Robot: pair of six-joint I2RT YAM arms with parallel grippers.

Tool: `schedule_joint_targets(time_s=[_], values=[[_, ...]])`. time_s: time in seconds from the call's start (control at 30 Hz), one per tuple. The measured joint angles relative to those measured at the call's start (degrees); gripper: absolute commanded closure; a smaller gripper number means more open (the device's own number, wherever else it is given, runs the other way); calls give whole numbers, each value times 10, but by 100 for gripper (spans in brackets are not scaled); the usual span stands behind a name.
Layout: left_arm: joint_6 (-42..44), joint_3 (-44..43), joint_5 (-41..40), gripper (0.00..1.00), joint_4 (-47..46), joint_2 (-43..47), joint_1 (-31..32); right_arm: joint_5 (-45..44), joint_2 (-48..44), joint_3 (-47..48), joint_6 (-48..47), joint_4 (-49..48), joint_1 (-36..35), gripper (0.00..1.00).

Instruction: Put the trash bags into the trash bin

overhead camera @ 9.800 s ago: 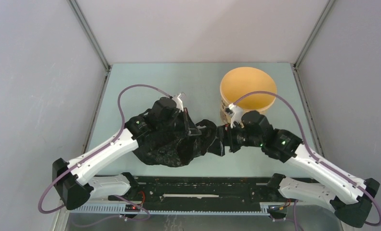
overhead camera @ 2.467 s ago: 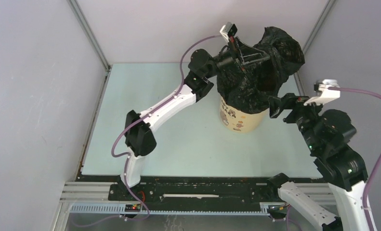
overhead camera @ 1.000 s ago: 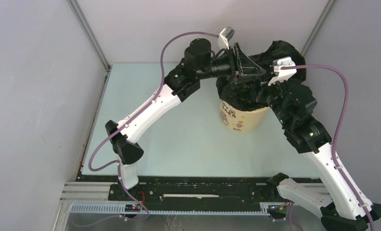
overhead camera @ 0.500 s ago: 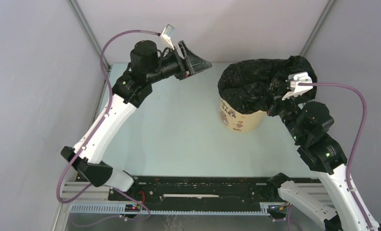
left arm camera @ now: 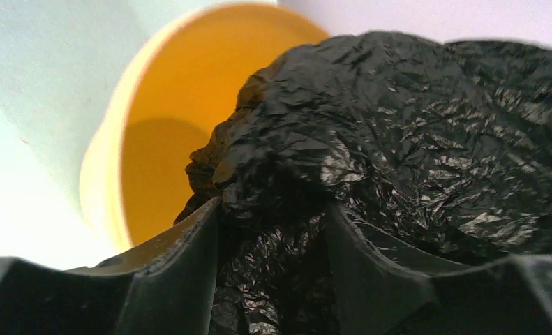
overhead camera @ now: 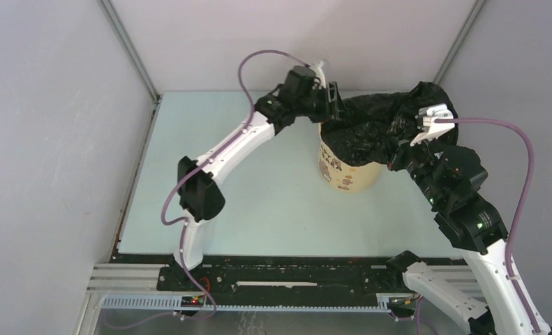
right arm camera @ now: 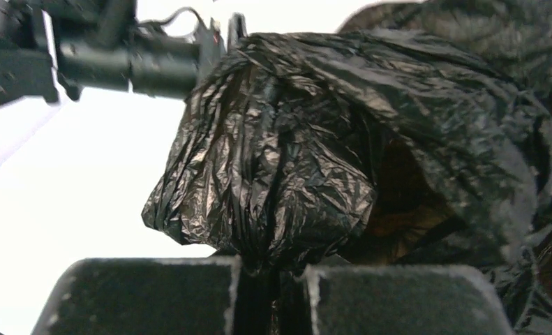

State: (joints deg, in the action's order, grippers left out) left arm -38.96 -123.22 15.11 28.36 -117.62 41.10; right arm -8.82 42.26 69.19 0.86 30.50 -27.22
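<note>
**Left arm swings back to the bin rim**

Half a second ago the left arm was out over the far-left corner. Its left pincer (overhead camera: 334, 106) is now at the left rim of the trash bin (overhead camera: 346, 173). The jaws stand apart, with a bulge of the trash bag (overhead camera: 377, 125) between them. The bag lies crumpled over the bin's mouth and spills past the right rim. The left wrist view shows bare yellow inner wall on the left. The right pincer (right arm camera: 269, 269) is clamped tight on a bunched fold at the bag's right side. The bin stands upright on the tabletop (overhead camera: 259, 195), toward its far right.
</note>
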Motion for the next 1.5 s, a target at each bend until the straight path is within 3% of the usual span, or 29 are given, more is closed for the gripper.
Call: schedule_joint_targets(time_s=[0.13,0.33,0.6,0.9,1.2,1.5], values=[[30,-11,-17,48,31,-34,37,5,15,19,0,2,8,100],[87,-11,-67,44,88,-39,80,21,46,30,-1,-2,26,100],[141,-33,-114,35,200,-39,79,59,103,34,4,-9,61,100],[131,-49,-99,16,275,-3,57,151,142,37,5,-27,63,100],[108,-54,-54,12,284,126,-7,218,179,80,-13,-33,65,100],[106,85,-39,12,241,270,-85,177,319,217,-104,-10,50,100]])
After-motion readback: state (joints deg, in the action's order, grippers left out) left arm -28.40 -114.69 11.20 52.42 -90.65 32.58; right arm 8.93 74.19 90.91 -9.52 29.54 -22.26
